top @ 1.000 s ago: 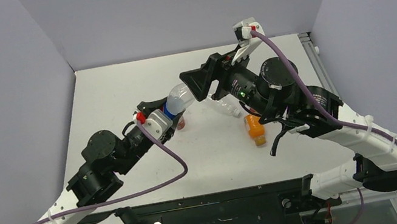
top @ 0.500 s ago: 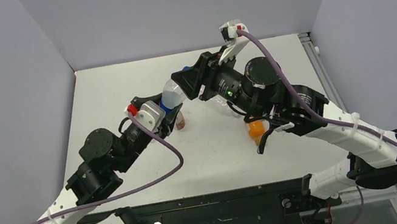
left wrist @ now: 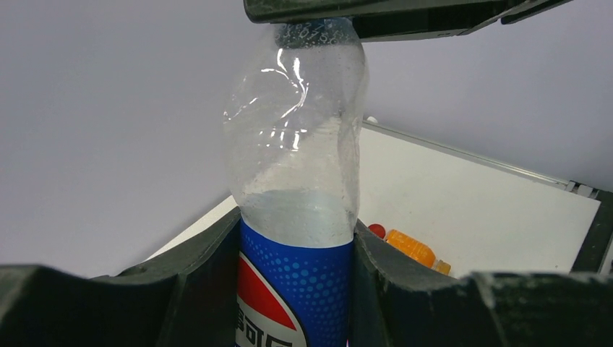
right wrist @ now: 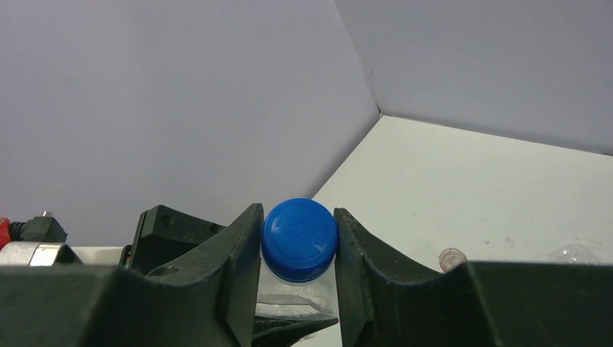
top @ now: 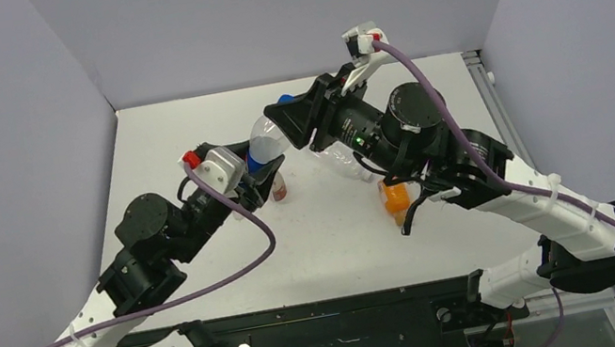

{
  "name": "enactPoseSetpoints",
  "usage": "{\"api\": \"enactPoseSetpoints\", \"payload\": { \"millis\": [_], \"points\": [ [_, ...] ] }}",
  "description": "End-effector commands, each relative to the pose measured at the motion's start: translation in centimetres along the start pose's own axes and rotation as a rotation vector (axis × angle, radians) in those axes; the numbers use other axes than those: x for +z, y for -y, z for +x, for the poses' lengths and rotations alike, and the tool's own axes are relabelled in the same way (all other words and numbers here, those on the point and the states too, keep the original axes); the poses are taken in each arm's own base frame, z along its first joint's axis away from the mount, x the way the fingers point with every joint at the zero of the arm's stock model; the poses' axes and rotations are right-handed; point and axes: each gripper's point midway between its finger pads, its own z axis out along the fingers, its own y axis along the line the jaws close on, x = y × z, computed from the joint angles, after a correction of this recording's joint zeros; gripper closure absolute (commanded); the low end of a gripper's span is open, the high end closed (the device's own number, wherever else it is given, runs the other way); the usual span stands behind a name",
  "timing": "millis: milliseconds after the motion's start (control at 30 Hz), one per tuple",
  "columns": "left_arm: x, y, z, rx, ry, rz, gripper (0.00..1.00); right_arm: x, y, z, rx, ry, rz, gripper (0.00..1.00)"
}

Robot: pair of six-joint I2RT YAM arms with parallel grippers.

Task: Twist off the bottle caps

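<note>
Clamping the Pepsi bottle (left wrist: 296,181) at its blue label, the left gripper (top: 257,171) has one finger pressed against each side of the label, as the left wrist view shows. The bottle is held off the table (top: 174,140), and in the top view it is tilted, with its neck pointing toward the right arm. Its clear upper part is dented and carries droplets on the inside. The right gripper (right wrist: 298,249) meets the bottle at the neck end. Its two fingers are closed on the blue cap (right wrist: 300,237), one touching each side, and the cap's flat top faces the right wrist camera. The cap sits on the bottle neck; whether it is loosened cannot be told. Three more bottles are on the table. The short bottle with reddish label (top: 280,190) stands near the left gripper. The clear unlabelled bottle (top: 342,162) lies partly hidden under the right arm. The orange bottle (top: 396,200) lies on its side beside the right arm's forearm.
</note>
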Motion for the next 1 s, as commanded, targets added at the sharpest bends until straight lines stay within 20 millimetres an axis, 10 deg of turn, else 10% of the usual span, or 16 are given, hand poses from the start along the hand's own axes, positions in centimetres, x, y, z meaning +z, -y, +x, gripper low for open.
{"api": "enactPoseSetpoints", "payload": {
  "millis": [0,267,600,633,733,967],
  "points": [
    [-0.7,1.0,-3.1,-0.146,0.049,0.085,0.64,-2.9,-4.5,-5.8,-0.057,0.12,-0.25,1.0],
    [-1.7,5.9,-5.8,-0.379,0.029,0.454,0.7,-7.9,-11.5,-7.5,-0.122,0.127,-0.735,1.0],
    [-3.1,8.7,-6.7,-0.437,0.02,0.66,0.79,-9.6,-12.4,-6.7,-0.173,0.069,-0.85,1.0],
    [-3.0,8.4,-6.7,-0.427,0.026,0.64,0.79,-8.9,-11.6,-7.0,-0.169,0.081,-0.788,0.94],
    [-2.4,7.4,-5.5,-0.357,0.03,0.571,0.8,-7.0,-9.1,-7.3,-0.148,0.092,-0.593,0.31],
    [-1.0,3.7,-3.1,-0.193,0.045,0.346,0.82,-3.9,-5.9,-7.1,-0.131,0.111,-0.33,0.19]
  ]
}}
